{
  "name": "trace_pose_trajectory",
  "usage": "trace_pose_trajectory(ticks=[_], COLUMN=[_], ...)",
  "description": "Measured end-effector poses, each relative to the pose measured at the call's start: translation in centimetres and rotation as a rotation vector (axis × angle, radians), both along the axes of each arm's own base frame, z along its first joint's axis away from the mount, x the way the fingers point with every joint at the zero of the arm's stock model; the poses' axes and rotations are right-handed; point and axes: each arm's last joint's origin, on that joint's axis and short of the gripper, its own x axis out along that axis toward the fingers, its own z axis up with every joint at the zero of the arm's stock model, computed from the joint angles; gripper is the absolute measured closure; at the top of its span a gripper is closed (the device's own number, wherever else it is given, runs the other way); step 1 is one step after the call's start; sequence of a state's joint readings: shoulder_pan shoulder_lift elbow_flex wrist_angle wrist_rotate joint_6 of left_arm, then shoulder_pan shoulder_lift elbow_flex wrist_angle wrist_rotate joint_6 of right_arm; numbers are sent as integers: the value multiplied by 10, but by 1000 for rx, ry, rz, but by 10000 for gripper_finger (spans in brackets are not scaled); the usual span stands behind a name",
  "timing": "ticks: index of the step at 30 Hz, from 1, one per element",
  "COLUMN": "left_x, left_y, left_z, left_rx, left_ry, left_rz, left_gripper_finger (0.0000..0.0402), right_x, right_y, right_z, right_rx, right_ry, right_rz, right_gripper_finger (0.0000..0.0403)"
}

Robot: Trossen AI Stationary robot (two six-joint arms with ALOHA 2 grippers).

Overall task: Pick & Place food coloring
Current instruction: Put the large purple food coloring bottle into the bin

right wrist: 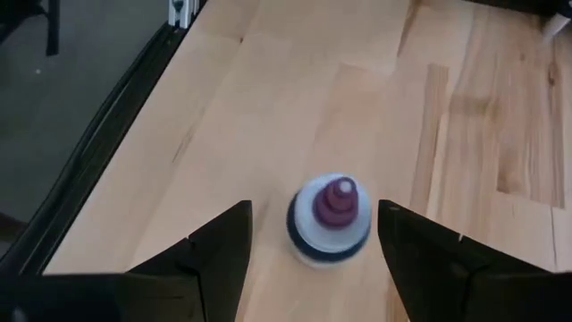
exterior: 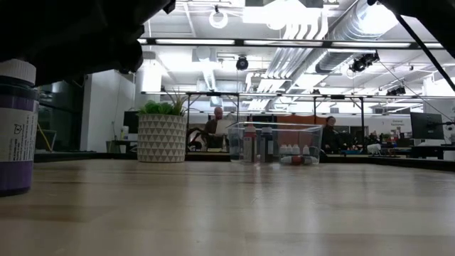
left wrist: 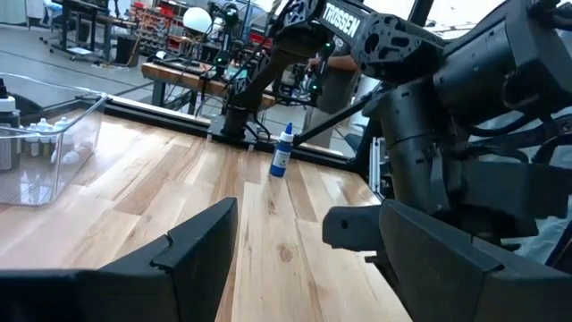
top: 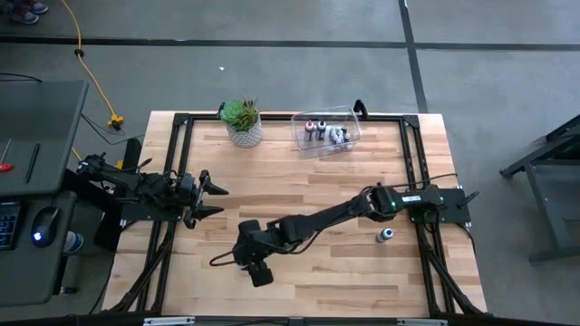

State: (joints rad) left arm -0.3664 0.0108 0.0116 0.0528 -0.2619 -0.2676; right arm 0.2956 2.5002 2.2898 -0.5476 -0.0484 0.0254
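With my right gripper (right wrist: 308, 246) about half open over the small purple-capped plastic food-coloring bottle (right wrist: 329, 219), far from the clear plastic bin (top: 326, 131), I judge it light, slippery; grip the body.

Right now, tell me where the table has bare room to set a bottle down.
Bare wood runs between the clear plastic bin and the right arm, and from the blue-capped bottle to the near edge. It is crowded near the right gripper, poised open over a purple-capped bottle, and around the left gripper.
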Motion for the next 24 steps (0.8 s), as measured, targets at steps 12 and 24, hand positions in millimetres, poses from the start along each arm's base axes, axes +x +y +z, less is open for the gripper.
trace_pose_trajectory(ticks=[12,24], left_x=[0,0], left_y=[0,0], left_z=[0,0], left_rx=[0,0], left_ry=[0,0], left_rz=[0,0], left_gripper_finger=[130,130], right_x=[3,3], right_y=[0,0], right_z=[-2,-3], right_rx=[-1,-4], right_ry=[-29,-21], right_rz=[-16,-16], right_gripper_finger=[194,272])
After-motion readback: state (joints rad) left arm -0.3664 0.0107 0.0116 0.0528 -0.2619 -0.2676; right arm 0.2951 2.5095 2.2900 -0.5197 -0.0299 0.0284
